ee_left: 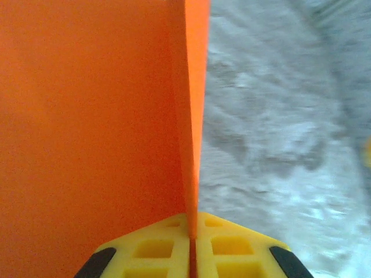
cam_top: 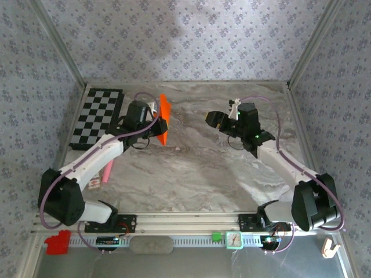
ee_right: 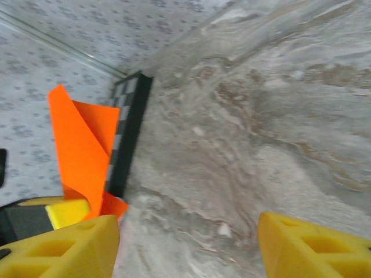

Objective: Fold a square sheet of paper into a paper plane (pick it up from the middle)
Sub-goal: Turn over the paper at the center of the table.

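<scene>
My left gripper is clenched on a folded sheet of thin bright orange paper. It holds the paper up off the grey marble table top, standing on edge, over the far left part of the table. In the left wrist view the two yellow fingers are pressed together with the paper pinched between them. One big orange flap spreads out to the left of the pinch, and a thin strip goes up beside it.

A flat black-and-white checkerboard lies just to the left of the held paper, by the far left corner.

My right gripper is let go, with its jaws wide apart. It hangs over the right side of the table, apart from the paper. In the right wrist view I see bare table between its two yellow fingers, and nothing is in them. Past them the paper shows its folds, in front of the checkerboard.

A thin pink stick lies beside my left arm. A small red plastic block sits at the near left, off the marble.
</scene>
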Controlling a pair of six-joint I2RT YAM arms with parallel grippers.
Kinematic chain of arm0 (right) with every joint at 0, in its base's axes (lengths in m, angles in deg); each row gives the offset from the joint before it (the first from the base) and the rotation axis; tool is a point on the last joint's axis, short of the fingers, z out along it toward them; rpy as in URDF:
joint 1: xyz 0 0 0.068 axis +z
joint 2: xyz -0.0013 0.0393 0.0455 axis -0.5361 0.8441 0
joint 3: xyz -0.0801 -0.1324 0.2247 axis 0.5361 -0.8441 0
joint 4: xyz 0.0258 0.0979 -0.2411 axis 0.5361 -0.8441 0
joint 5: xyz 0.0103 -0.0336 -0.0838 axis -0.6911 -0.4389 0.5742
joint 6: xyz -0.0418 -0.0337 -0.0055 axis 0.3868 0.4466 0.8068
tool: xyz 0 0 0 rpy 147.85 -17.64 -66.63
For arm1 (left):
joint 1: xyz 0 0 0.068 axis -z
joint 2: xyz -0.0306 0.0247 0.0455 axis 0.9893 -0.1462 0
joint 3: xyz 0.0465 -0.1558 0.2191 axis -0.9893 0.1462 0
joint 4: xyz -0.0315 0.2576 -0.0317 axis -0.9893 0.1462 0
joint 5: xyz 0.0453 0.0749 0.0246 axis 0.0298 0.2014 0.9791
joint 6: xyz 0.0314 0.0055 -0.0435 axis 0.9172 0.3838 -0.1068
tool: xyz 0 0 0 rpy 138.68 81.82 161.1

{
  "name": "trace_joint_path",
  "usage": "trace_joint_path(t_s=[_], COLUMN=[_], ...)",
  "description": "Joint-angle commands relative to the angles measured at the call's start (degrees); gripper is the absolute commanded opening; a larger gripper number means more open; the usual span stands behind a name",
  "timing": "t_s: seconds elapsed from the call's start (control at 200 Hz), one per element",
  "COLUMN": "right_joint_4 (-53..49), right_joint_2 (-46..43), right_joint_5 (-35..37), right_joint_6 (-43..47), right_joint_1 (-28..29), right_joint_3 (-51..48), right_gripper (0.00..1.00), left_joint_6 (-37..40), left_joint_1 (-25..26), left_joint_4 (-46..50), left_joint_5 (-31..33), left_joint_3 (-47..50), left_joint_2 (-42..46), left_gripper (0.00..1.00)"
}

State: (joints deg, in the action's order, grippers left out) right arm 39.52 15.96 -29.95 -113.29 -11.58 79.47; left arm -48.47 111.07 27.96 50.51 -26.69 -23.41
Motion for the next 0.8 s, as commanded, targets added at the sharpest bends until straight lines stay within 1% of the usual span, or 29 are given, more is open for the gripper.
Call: trace_joint_path(t_s=[0.0,0.095,0.185,0.31,0.64,0.795], right_joint_4=[-10.99,-12.38,-12.84,-13.31,-13.74,-14.42], right_joint_2=[-1.99,-3.08,-4.05,-4.69,-4.87,-4.52], right_joint_5=[6.48,8.71,10.45,11.76,13.04,13.5], right_joint_6=[8.08,8.69,8.7,8.08,6.99,7.05], right_joint_1=[-0.53,-0.46,-0.56,-0.8,-1.78,-2.36], right_joint_3=[1.6,0.8,-0.34,-1.55,-3.58,-3.96], right_gripper=[0.66,0.67,0.68,0.68,0.68,0.68], left_joint_6=[8.2,9.89,10.16,8.84,4.58,4.54], left_joint_1=[1.9,4.26,6.61,8.75,13.88,16.35], left_joint_4=[14.42,19.3,24.45,29.81,35.91,36.58], left_joint_5=[18.18,29.17,38.13,46.32,54.15,54.73], left_joint_3=[-3.67,-7.38,-10.89,-15.37,-23.16,-25.7], left_joint_2=[-3.66,-8.37,-13.94,-22.31,-39.34,-44.84], left_gripper=[0.1,0.1,0.1,0.1,0.1,0.1])
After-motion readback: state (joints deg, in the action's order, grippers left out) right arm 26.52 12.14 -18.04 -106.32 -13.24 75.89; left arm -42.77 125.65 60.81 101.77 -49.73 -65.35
